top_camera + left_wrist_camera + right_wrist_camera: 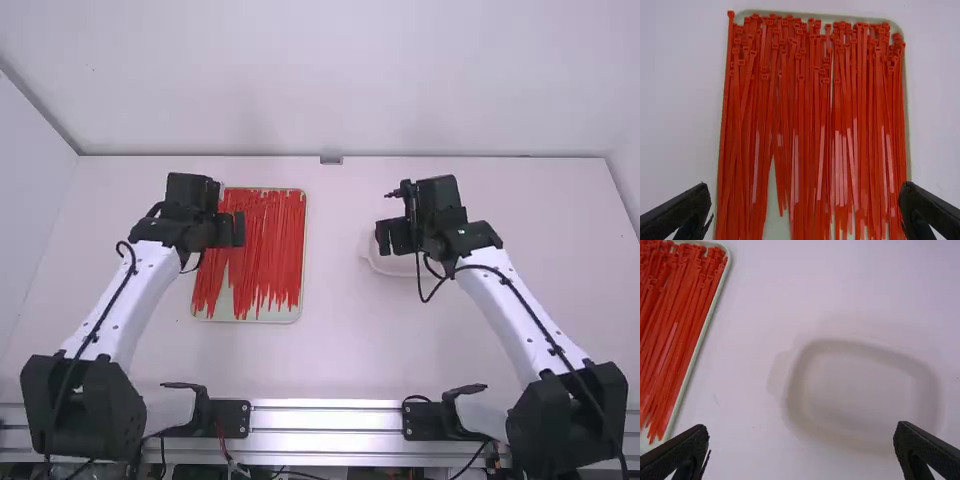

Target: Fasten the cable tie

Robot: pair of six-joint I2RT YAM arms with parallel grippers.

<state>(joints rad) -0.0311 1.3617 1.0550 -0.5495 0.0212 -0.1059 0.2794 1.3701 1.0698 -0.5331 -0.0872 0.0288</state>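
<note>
The left gripper [802,200] is spread wide, its black wedge-shaped fingers [680,212] standing to either side of the ties [815,125] and above them, holding nothing. The ties are thin, flat strips of glossy orange-red plastic, each with a small square head. They lie loose and roughly parallel in a thick layer with most heads at one end, and a few cross or fan out at the tail end. They fill a shallow, pale, rectangular tray [908,125] with rounded corners, which sits flat on the matte white table [350,340] left of the middle.

The right gripper [801,440] is also spread wide and empty. It hangs above a white, smooth-walled tub [795,390], a rounded rectangle with a small tab on one short side. The tub stands on the table right of the middle, well apart from the tray.

The left arm [125,300] slants forward and inward from its base, and its wrist is turned down over the tray's left side. The right arm [510,300] mirrors it, leaning forward and toward the middle with its wrist bent down over the tub.
</note>
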